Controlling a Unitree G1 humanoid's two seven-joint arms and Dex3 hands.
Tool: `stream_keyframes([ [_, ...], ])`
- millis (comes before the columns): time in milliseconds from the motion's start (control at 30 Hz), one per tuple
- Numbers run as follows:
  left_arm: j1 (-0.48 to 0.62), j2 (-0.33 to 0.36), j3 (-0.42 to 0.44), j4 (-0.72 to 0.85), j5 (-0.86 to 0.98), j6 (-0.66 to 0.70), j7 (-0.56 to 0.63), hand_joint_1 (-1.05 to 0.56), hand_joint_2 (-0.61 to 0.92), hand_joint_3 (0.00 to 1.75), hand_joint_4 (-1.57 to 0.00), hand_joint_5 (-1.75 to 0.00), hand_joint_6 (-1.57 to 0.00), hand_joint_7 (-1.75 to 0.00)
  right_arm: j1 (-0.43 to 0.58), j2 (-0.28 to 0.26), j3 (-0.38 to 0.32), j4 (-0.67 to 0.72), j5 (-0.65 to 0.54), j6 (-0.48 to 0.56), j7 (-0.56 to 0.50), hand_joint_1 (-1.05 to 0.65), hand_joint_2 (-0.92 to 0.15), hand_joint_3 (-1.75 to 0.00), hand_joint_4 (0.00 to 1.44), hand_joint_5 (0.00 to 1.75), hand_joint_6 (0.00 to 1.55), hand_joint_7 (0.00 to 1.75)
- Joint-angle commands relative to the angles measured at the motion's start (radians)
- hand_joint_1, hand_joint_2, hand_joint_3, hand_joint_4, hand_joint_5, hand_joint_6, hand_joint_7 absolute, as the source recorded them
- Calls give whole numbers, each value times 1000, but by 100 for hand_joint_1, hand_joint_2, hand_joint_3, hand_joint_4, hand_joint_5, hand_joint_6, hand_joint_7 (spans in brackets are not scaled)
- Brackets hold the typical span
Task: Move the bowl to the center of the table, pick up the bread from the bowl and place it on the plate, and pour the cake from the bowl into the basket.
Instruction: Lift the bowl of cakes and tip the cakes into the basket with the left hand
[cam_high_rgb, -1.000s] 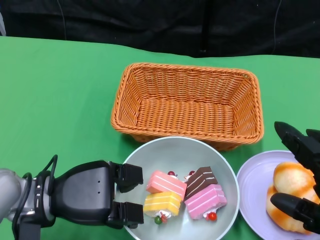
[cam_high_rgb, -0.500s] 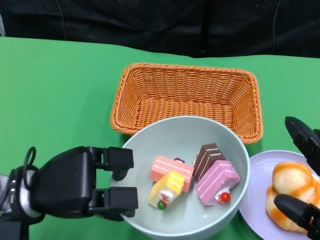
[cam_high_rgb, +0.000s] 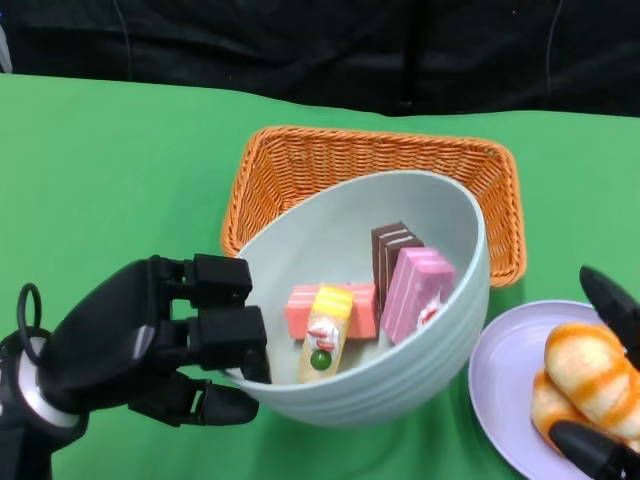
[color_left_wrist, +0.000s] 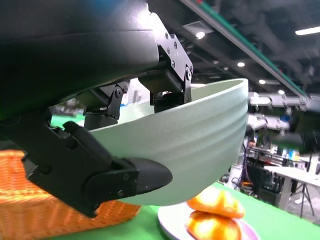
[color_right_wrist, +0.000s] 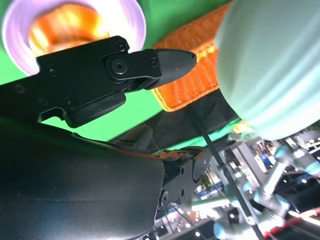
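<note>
Lifted off the green table (cam_high_rgb: 110, 170) within the last second and tipped toward the orange basket (cam_high_rgb: 300, 160): pale bowl (cam_high_rgb: 440, 330), rim clamped by the left hand (cam_high_rgb: 160, 335). Pour under way, by the look of it; cake slices (cam_high_rgb: 365, 295) still low in the bowl, none out yet. Bread (cam_high_rgb: 592, 375) on the purple plate (cam_high_rgb: 500, 375). Right hand (color_right_wrist: 100, 75) empty, fingers apart. Seen from the left wrist: bowl's underside clear of the table.

Bowl (cam_high_rgb: 400, 370): raised off the table (cam_high_rgb: 120, 170), in front of the basket (cam_high_rgb: 300, 165), overlapping its near side; cake pieces (cam_high_rgb: 365, 295) inside. Plate (cam_high_rgb: 500, 380): to its right, bread (cam_high_rgb: 590, 375) on it.
</note>
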Motion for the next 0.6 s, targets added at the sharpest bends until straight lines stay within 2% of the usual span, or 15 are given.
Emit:
stream_keyframes([
  [33, 16, -53, 61, 5, -115, 7, -111, -22, 39, 132, -97, -175, -76, -175, 6, -17, 43, 7, 3, -67, -2, -40, -92, -22, 2, 98, 32, 17],
  [167, 13, -131, 108, 14, -211, 27, -246, -37, 49, 119, -98, -175, -75, -175, -17, -24, 79, 54, 15, -115, -34, -37, -92, -21, 9, 105, 42, 24],
  [267, 1, -194, 146, 15, -253, 60, -328, -40, 37, 136, -100, -175, -78, -174, -45, -27, 110, 78, -4, -124, -43, -36, -92, -20, 21, 110, 52, 32],
  [300, 0, -210, 158, 14, -261, 69, -353, -34, 25, 152, -100, -175, -80, -174, -52, -28, 117, 83, -10, -124, -47, -36, -92, -18, 29, 108, 58, 37],
  [333, -5, -232, 168, 18, -272, 77, -375, -32, 21, 158, -101, -175, -80, -174, -61, -28, 129, 90, -18, -126, -51, -36, -92, -18, 33, 106, 60, 39],
  [400, -12, -273, 188, 26, -290, 91, -416, -23, 13, 171, -101, -175, -82, -173, -76, -28, 151, 102, -31, -127, -58, -32, -90, -16, 49, 101, 71, 46],
  [500, -24, -331, 206, 33, -338, 123, -483, -18, 11, 174, -102, -175, -84, -173, -95, -32, 182, 121, -50, -125, -63, -30, -88, -17, 64, 93, 81, 47],
  [600, -36, -390, 229, 37, -368, 169, -535, -12, 13, 175, -104, -175, -85, -174, -117, -34, 208, 144, -41, -130, -67, -28, -87, -18, 71, 91, 86, 47],
])
